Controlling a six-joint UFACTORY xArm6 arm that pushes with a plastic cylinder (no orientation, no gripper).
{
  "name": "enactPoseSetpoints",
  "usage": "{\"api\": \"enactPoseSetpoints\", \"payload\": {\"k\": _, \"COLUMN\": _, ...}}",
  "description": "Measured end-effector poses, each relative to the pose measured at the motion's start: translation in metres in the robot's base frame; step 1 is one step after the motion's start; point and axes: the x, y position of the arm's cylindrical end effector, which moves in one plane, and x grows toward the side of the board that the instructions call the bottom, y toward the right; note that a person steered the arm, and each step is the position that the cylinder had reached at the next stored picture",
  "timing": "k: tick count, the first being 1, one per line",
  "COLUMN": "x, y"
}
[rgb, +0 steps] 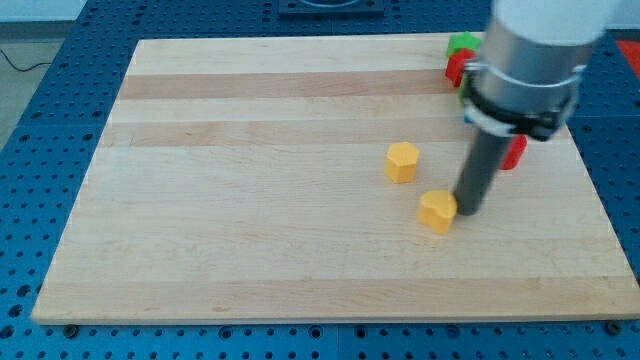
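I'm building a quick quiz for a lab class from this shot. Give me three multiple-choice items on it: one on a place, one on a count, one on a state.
1. Where is my tip relative to the lower yellow block?
A. At its right side in the view
B. Far off at the view's left edge
C. Above the green block

2. How many yellow blocks lie on the board?
A. None
B. Two
C. Five

3. How do the two yellow blocks stand to each other?
A. Stacked
B. Apart, with bare wood between them
C. Pressed side to side

Answers: 1 A, the rod's end sits right beside that block, at or near contact. 2 B, the lower one and the yellow hexagonal block. 3 B, a strip of board shows between them.
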Motion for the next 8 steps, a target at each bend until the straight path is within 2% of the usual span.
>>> {"api": "enactPoseSetpoints", "payload": {"k": 2, "x": 0.004, "y": -0.140}}
{"api": "enactPoseSetpoints", "payload": {"k": 3, "x": 0.005, "y": -0.133}}
{"api": "enactPoseSetpoints", "payload": {"k": 5, "x": -0.002, "y": -0.011}}
{"api": "enactPoseSetpoints", "payload": {"k": 6, "x": 0.023, "y": -0.009}}
{"api": "enactPoseSetpoints", "payload": {"k": 8, "x": 0.028, "y": -0.125}}
